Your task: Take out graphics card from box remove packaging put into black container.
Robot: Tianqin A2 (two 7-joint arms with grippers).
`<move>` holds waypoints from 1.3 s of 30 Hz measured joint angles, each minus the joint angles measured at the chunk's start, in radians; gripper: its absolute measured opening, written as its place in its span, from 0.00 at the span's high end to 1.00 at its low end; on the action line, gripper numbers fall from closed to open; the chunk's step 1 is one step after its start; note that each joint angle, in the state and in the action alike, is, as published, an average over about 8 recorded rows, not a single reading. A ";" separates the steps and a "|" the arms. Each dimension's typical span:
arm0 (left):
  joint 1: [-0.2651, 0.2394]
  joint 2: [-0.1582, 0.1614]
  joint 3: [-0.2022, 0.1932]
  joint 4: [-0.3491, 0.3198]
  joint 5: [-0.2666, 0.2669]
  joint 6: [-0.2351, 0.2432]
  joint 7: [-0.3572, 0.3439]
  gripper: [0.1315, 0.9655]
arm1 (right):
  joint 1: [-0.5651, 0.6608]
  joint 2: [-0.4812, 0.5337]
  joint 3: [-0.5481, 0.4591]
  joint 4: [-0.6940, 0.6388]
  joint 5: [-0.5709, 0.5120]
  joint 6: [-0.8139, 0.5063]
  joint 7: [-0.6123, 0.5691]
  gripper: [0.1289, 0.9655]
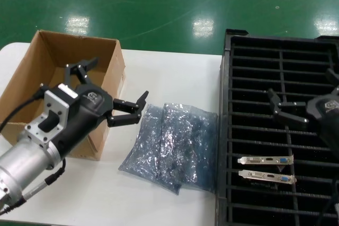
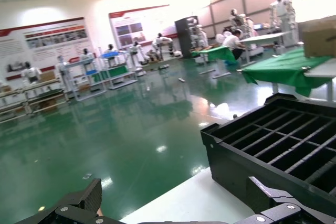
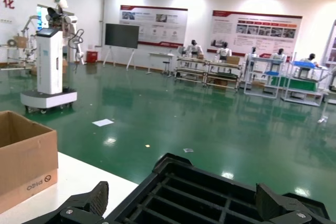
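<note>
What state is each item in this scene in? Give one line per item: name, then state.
box: open-topped, upright on table
packaging: two bags lying flat
graphics cards: two unwrapped, slotted in black container
left gripper: jaws open, empty
right gripper: jaws open, empty

You have a white table [image 1: 175, 78] with rounded corners standing on a glossy green floor [image 1: 159, 3]. On its left end sits the box [image 1: 47, 67], open at the top, brown cardboard. Near the table's middle, just right of the box, lies the packaging [image 1: 175, 146]: two crinkly grey-blue bags side by side, overlapping along their edges and flat on the surface. At the right end rests the black container [image 1: 254, 46], its left wall just beside the bags
</note>
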 joint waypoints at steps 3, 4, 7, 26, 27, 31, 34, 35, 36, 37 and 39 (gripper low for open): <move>0.026 0.022 -0.013 0.001 -0.016 -0.027 0.018 0.00 | -0.021 -0.005 -0.001 0.000 0.033 0.025 -0.034 0.00; 0.035 0.029 -0.017 0.001 -0.021 -0.036 0.024 0.00 | -0.028 -0.007 -0.001 0.000 0.045 0.034 -0.045 0.00; 0.061 0.051 -0.030 0.002 -0.038 -0.063 0.043 0.00 | -0.049 -0.013 -0.003 0.000 0.079 0.060 -0.080 0.00; 0.227 0.190 -0.111 0.006 -0.140 -0.234 0.160 0.00 | -0.181 -0.047 -0.010 -0.001 0.293 0.221 -0.297 0.00; 0.235 0.198 -0.115 0.007 -0.146 -0.243 0.166 0.00 | -0.188 -0.049 -0.010 -0.001 0.304 0.229 -0.308 0.00; 0.270 0.227 -0.132 0.007 -0.167 -0.278 0.190 0.00 | -0.215 -0.056 -0.011 -0.001 0.350 0.264 -0.354 0.00; 0.294 0.247 -0.144 0.008 -0.182 -0.303 0.208 0.00 | -0.234 -0.061 -0.012 -0.001 0.381 0.287 -0.386 0.00; 0.300 0.252 -0.147 0.008 -0.186 -0.310 0.212 0.00 | -0.240 -0.063 -0.013 -0.001 0.390 0.294 -0.394 0.00; 0.306 0.257 -0.150 0.009 -0.190 -0.316 0.216 0.00 | -0.244 -0.064 -0.013 -0.001 0.397 0.299 -0.401 0.00; 0.310 0.261 -0.152 0.009 -0.192 -0.320 0.219 0.00 | -0.247 -0.065 -0.013 -0.001 0.402 0.304 -0.407 0.00; 0.316 0.266 -0.155 0.009 -0.196 -0.326 0.223 0.00 | -0.252 -0.066 -0.013 -0.001 0.410 0.309 -0.415 0.00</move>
